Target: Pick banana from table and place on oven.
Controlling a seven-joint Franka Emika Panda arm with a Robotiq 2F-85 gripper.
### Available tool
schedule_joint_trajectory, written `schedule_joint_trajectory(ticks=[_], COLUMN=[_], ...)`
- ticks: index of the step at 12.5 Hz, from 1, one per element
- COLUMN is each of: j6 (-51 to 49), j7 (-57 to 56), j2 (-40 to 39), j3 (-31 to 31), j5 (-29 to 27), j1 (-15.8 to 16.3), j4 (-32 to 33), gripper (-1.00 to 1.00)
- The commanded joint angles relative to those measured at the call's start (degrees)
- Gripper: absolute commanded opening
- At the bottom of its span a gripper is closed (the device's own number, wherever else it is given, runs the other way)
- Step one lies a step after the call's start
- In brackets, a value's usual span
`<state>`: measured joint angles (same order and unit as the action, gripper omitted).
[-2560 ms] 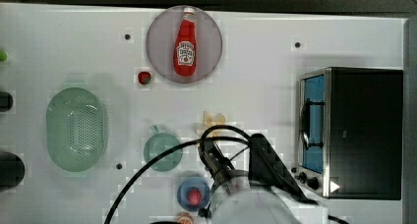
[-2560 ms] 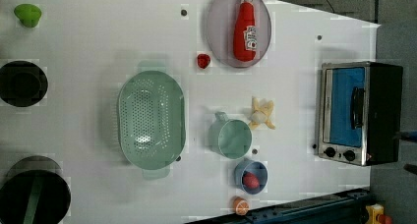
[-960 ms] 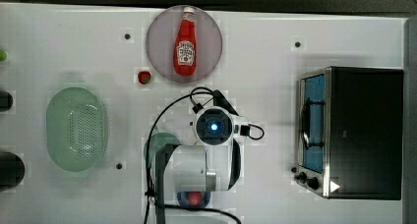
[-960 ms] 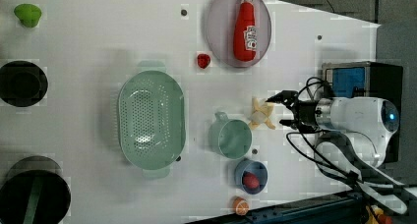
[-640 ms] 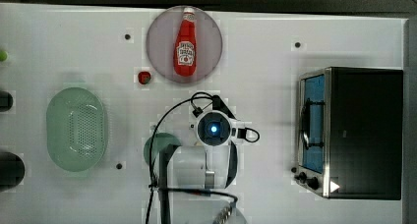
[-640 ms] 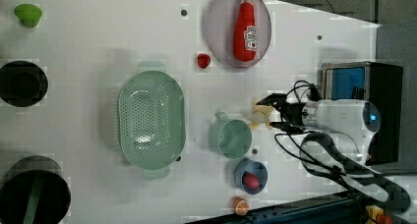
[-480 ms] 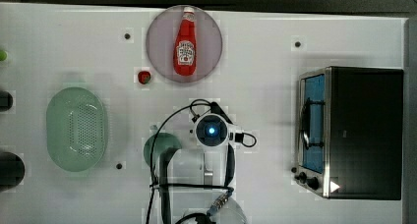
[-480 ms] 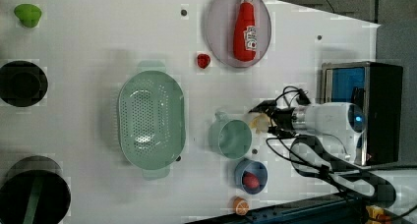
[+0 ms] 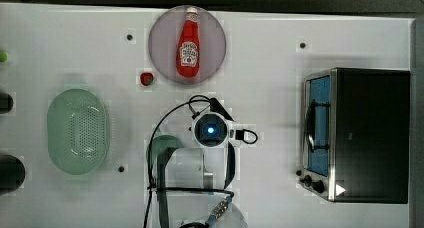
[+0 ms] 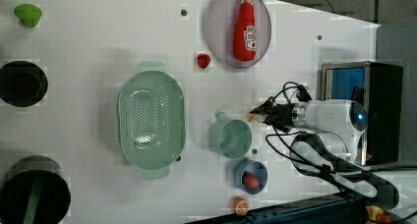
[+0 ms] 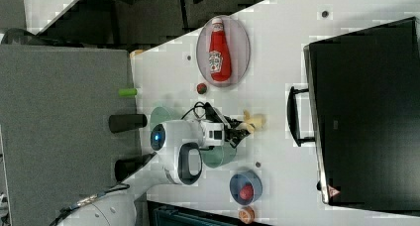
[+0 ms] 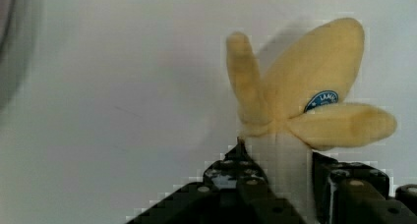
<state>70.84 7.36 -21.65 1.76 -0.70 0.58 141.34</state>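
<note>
Your gripper (image 12: 282, 184) sits low over the table (image 9: 270, 53) with its two dark fingers (image 12: 236, 177) either side of the banana (image 12: 305, 96) at its peeled end, the pale flesh between them. They look closed on it or very nearly so, but you cannot tell for sure whether the pads are touching. The banana lies on the table between the green cup (image 10: 230, 138) and the oven (image 9: 372, 133), its yellow peel splaying away from the gripper, toward the oven in the right view. The oven's black top is well apart from the banana (the carry runs toward the top view's right). In the top view the wrist hides the banana.
</note>
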Motion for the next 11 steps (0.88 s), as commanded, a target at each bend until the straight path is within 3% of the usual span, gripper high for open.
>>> schedule_joint_trajectory(ticks=[1, 4, 8, 11], j6=[0.46, -6.32, -33.36, -50.44], j7=[2.14, 2.28, 2.28, 2.18], j2=[4.06, 12.64, 25.83, 31.25], j3=[0.18, -0.02, -1.14, -4.92], j5=[0.93, 0.91, 0.91, 0.93], j1=[-1.0, -1.26, -1.48, -1.96], j4=[-0.4, -4.53, -14.78, -23.36], gripper=[-0.46, -0.46, -0.45, -0.45])
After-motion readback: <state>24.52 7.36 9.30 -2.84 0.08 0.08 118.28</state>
